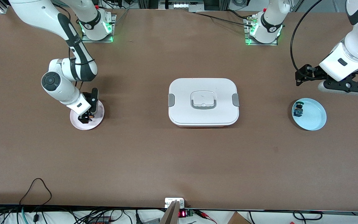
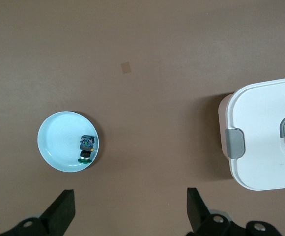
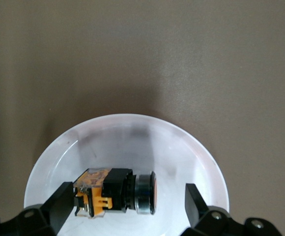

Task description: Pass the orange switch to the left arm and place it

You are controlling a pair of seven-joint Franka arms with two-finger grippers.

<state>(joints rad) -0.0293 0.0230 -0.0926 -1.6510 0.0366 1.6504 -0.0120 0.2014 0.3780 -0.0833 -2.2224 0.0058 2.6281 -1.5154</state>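
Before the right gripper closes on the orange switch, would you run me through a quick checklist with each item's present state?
1. right gripper open: ok.
2. Fingers straddle the orange switch: ok.
3. Switch lies on its side in the pink plate: ok.
4. left gripper open, waiting over the table near the blue plate: ok.
5. box sits mid-table between the plates, lid on: ok.
6. Fingers low enough to grip: cannot tell.

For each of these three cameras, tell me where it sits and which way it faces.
Front view: high across the table, facing both arms' bases; shows the box.
Left wrist view: looks down past the open left pincer at the blue plate.
Right wrist view: looks down past the open right pincer at the orange switch.
Front and left wrist views share the box.
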